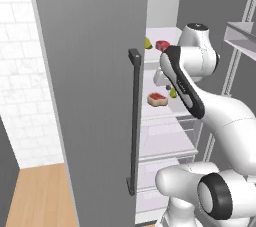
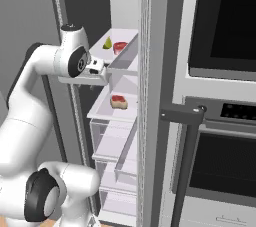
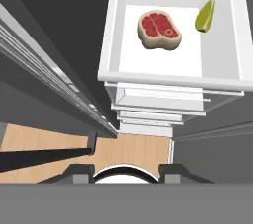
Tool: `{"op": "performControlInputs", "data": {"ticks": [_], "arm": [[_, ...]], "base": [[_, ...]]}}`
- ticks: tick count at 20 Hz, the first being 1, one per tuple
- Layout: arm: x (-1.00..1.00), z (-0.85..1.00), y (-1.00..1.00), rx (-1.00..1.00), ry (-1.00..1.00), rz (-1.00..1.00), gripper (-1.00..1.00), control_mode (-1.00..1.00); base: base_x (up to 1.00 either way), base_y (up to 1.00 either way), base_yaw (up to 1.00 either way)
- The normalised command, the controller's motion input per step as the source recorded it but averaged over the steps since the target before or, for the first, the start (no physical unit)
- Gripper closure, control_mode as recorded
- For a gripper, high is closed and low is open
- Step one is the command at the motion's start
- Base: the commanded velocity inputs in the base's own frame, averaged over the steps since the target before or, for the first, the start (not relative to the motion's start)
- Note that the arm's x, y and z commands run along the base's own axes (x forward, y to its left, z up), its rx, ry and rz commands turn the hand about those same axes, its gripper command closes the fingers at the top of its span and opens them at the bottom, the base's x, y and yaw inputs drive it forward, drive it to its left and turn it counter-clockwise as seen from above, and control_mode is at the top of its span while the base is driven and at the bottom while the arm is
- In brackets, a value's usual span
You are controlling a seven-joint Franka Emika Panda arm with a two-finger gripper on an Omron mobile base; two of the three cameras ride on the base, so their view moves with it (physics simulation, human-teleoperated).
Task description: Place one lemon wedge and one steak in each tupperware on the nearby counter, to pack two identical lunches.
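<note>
Grey fridge door [image 1: 95, 96] with its dark vertical bar handle [image 1: 134, 121] stands open closest to the left base camera; behind it the white fridge interior [image 2: 120, 121] with stacked clear shelves and drawers. White arm reaches in at mid-shelf height.

Progress, as judged from these frames: early, fetching stage. Nothing visibly packed. No tupperware or counter in sight from this position, so their contents cannot be checked.

Food on the shelves:
- Upper white shelf [image 1: 172, 36]: one red raw steak with pale fat rim [image 1: 162, 45] toward the front edge, one yellow-green lemon wedge [image 1: 148, 43] just beside it, nearer the door-side edge.
- Middle white shelf [image 3: 163, 65]: second red steak [image 3: 158, 30] near the centre, second lemon wedge [image 3: 204, 15] beside it, apart, toward the shelf's far corner.

Two steaks, two wedges, all four unpicked. All transfers appear left to do.

Gripper [image 2: 102, 69]: hovers above the middle shelf, looking down on it. Its dark fingers [image 3: 81, 171] show at the bottom of the hand view with nothing between them; spread partway, not touching any food.

Writing: no brands, labels or legible text anywhere. Oven panel [image 2: 237, 111] in the right base view has tiny marks, too small to read.
</note>
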Motion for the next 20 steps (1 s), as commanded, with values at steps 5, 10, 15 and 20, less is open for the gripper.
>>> {"op": "performControlInputs", "data": {"ticks": [5,10,15,20], "arm": [[-0.30,-0.10,-0.13,0.00,-0.01,0.00,-1.00,-1.00],[-0.40,-0.41,-0.18,-0.05,-0.07,0.06,-1.00,-1.00],[-0.06,-0.50,-0.10,-0.07,-0.23,0.26,-1.00,-1.00],[0.12,-0.50,-0.03,-0.07,-0.32,0.29,-1.00,-1.00]], "base": [[0.00,0.00,0.00],[0.00,0.00,0.00],[0.00,0.00,0.00],[0.00,0.00,0.00]]}}
